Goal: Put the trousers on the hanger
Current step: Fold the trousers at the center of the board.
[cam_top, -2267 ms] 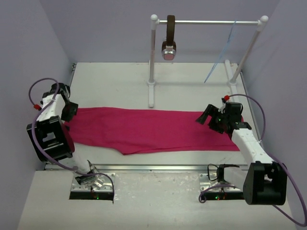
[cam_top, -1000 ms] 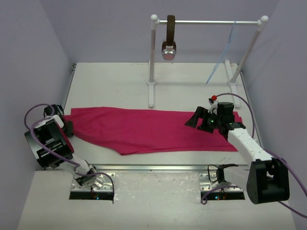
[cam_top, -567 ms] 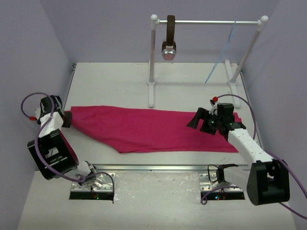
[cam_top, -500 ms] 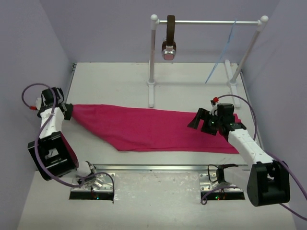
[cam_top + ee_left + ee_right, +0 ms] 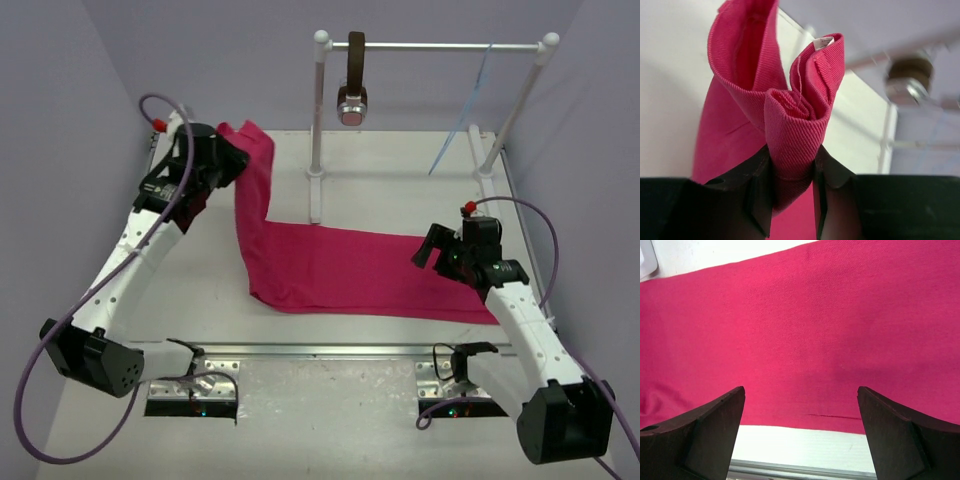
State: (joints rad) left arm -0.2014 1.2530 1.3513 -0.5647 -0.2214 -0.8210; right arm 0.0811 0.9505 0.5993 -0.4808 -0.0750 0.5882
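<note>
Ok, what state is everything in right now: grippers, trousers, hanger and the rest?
left gripper: shut on the bunched end of the trousers.
right gripper: open, over the trousers' other end, holding nothing.
trousers: one end pinched and raised, the rest flat on the table.
hanger: hanging on the rail, empty.
headphones: hanging on the rail.

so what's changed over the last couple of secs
The left gripper, shut on the left end of the trousers, has swung from the near-left edge up to the far left, dragging the cloth into an L shape. The right gripper shifted only slightly and stays open over the right end. The hanger and headphones hang on the rail as before.
</note>
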